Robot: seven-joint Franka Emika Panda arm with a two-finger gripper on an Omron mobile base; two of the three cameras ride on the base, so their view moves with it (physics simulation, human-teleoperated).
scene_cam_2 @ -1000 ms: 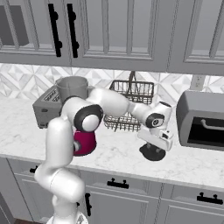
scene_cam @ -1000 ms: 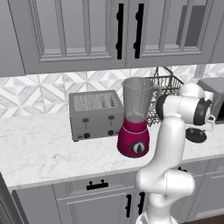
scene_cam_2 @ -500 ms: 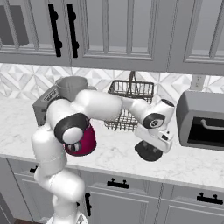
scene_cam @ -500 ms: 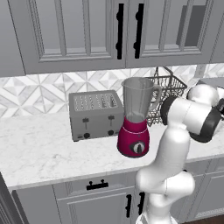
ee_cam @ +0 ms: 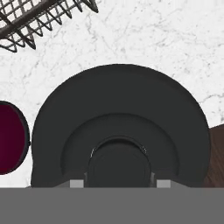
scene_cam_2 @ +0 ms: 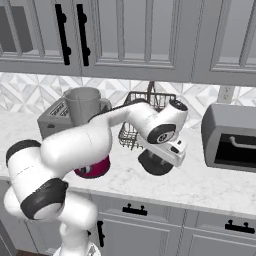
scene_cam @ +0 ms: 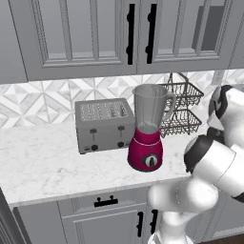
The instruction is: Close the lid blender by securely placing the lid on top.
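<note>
The blender (scene_cam: 146, 138) stands on the counter with its magenta base and its clear grey jar (scene_cam_2: 82, 105), whose rim is uncovered. My gripper (ee_cam: 119, 183) is shut on the knob of the lid (ee_cam: 118, 127), a round, flat, dark grey cap. In the right base view the lid (scene_cam_2: 154, 165) hangs a little above the marble under my gripper (scene_cam_2: 167, 151), to the right of the blender and lower than the jar's rim. The magenta base (ee_cam: 11, 138) shows at the left edge of the hand view.
A silver toaster (scene_cam: 102, 125) stands left of the blender. A black wire basket rack (scene_cam_2: 145, 117) sits at the wall behind the lid. A grey toaster oven (scene_cam_2: 231, 137) is at the right. The counter's front edge (scene_cam_2: 165, 195) runs close below the lid.
The arm has folded and its elbow has swung. The hand with the lid has drifted left, toward the blender.
</note>
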